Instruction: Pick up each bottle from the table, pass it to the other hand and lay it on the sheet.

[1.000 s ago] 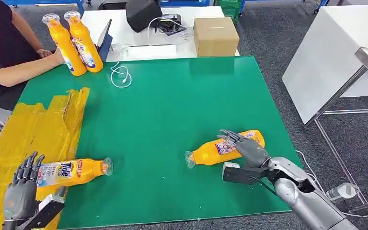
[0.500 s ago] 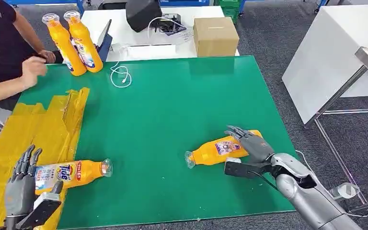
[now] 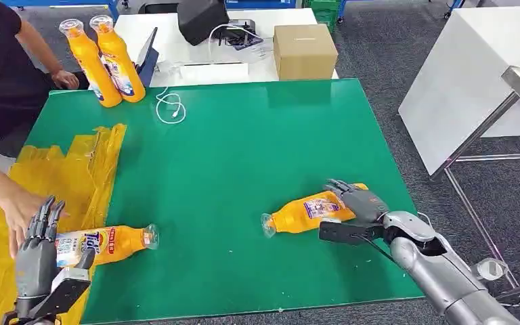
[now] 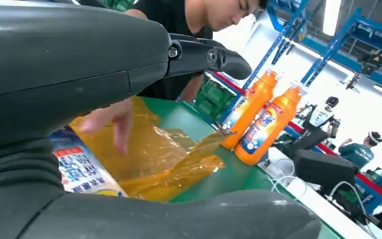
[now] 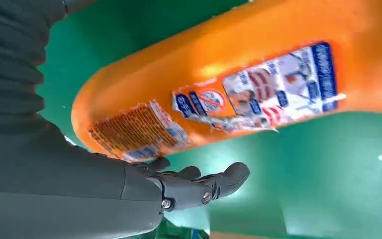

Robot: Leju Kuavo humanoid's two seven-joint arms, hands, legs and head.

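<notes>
In the head view, an orange bottle [image 3: 308,211] lay on its side on the green table [image 3: 244,149], toward the robot's right of the table's middle, its clear cap pointing away from the right hand [image 3: 359,200]. That hand rested over the bottle's base end with fingers spread across the top, touching it but not wrapped around it. A second orange bottle [image 3: 105,242] lay partly on the yellow sheet [image 3: 61,176] at the table's left side, its cap end out on the green. The left hand [image 3: 39,257] stood just beside that bottle's base, fingers apart and straight, holding nothing. A person's hand [image 3: 19,206] reached onto the sheet just behind the left hand. Two upright orange bottles [image 3: 105,61] stood together at the table's far left corner, and a cardboard box [image 3: 303,51] sat on the white desk beyond the table.

In the left wrist view, the sheet lay crumpled on the table with the person's fingers [image 4: 114,117] on it and the two upright bottles beyond.

In the right wrist view, the bottle's labelled body filled the space just past the right hand's fingers [image 5: 204,184], which were extended beside the bottle and not clasped around it.
</notes>
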